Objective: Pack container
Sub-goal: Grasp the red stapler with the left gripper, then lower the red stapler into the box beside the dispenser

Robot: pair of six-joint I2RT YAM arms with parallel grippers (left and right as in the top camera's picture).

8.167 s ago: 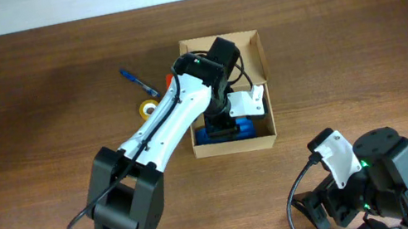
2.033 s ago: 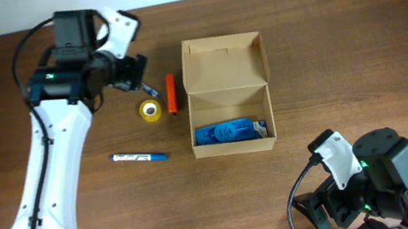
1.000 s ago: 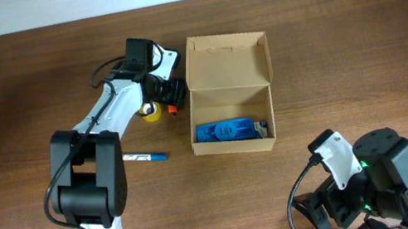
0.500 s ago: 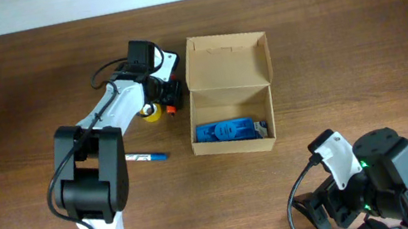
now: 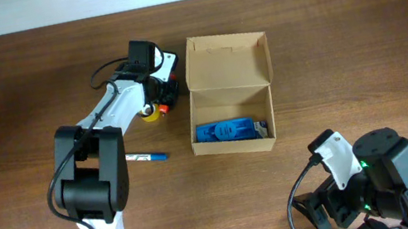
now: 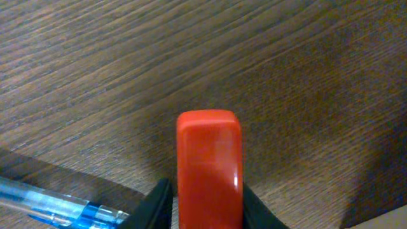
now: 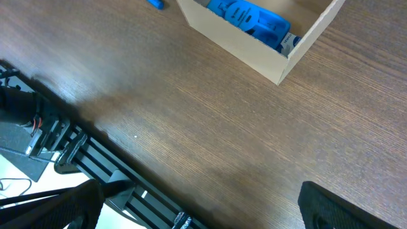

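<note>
The container [image 5: 232, 115] is a tan cardboard box standing open, its flap lid [image 5: 227, 61] upright at the back. A blue packaged item [image 5: 228, 131] lies inside it. My left gripper [image 5: 164, 95] is down at the table just left of the box, shut on a red stick-shaped item [image 6: 208, 166]; both black fingers [image 6: 159, 205] press its sides. My right gripper [image 7: 203, 219] hangs wide open over bare table near the front edge, nothing between its fingers. The right wrist view shows the box corner [image 7: 280, 60] ahead of it.
A yellow tape roll [image 5: 151, 114] sits partly under the left gripper. One blue pen [image 5: 144, 156] lies left of the box, and another blue pen [image 6: 48, 203] lies beside the red item. Black rails [image 7: 82, 159] run along the table's front edge.
The left jaws have closed in on the red item; it now shows less from above. The left arm has clearly shifted and the right arm has not moved.
</note>
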